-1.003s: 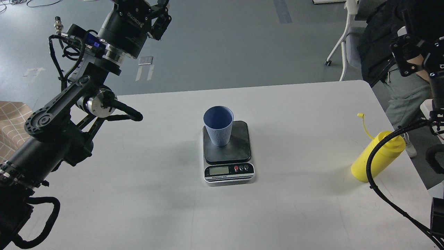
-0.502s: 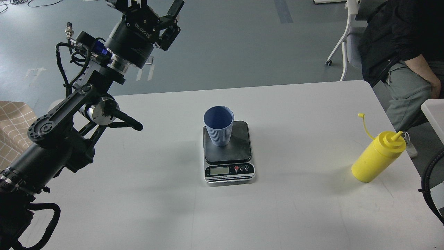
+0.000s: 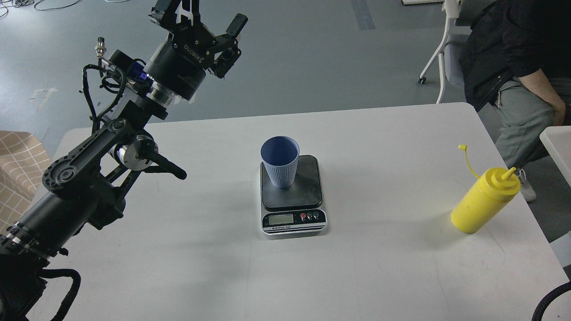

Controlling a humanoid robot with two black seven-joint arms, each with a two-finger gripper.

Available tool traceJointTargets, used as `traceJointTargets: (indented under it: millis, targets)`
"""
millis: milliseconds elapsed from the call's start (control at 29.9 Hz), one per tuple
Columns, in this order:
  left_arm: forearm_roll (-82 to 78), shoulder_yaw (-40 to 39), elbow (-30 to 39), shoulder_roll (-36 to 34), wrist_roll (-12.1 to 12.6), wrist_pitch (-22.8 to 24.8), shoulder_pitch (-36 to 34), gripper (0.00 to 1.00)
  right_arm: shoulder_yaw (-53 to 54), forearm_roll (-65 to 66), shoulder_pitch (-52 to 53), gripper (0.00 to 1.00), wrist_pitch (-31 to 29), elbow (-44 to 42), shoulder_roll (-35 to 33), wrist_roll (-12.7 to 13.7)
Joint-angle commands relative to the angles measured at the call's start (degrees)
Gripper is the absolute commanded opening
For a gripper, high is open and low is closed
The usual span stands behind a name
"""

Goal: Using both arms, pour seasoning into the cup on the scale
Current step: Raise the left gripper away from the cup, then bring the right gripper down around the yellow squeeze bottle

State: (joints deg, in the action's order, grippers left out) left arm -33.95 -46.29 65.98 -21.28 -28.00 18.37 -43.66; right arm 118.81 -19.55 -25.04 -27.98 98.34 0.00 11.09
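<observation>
The blue ribbed cup (image 3: 279, 161) stands upright on the rear left part of the scale's dark platform (image 3: 303, 189); the scale's silver front faces me at mid-table. The yellow seasoning bottle (image 3: 484, 201) stands upright near the table's right edge, its tethered cap (image 3: 462, 147) hanging open off the nozzle. My left gripper (image 3: 200, 13) is raised high over the table's back left, far from the cup, with its fingers spread and nothing between them. Of my right arm only a black cable (image 3: 548, 303) shows at the bottom right corner; its gripper is out of view.
The white table (image 3: 357, 267) has its right edge just past the bottle. A seated person (image 3: 513, 58) and a white chair (image 3: 446, 49) are beyond the back right corner. A white bin's edge (image 3: 557, 142) shows at the far right. A brown checked cloth (image 3: 18, 165) lies at the left.
My left arm has swung to the right, bringing its gripper further into view. My right arm, which was in front of the bottle one second ago, has withdrawn out of the view.
</observation>
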Motion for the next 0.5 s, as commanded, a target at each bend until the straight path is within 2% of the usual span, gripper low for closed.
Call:
traceJointTargets:
  millis: [0,33,100,468]
  targets:
    - [-0.15,-0.11,0.64,-0.16,0.0,0.0,0.85,0.98,-3.75,-0.75,-0.28,1.0,-0.02,-1.66,0.0,-0.01]
    - [-0.15,-0.11,0.64,-0.16,0.0,0.0,0.86,0.98,-3.76,-0.75,-0.28,1.0,-0.02,-1.66,0.0,-0.01]
    - [-0.15,-0.2,0.81,-0.43,0.0,0.0,1.3,0.98,-11.81,1.0,-0.28,1.0,-0.02,-5.43,0.0,-0.19]
    - [-2.61,-1.51,3.53,-0.78,0.0,0.0,3.66,0.98,-26.51,3.3,-4.66,1.0,-0.02,-5.27,-2.71,-1.15]
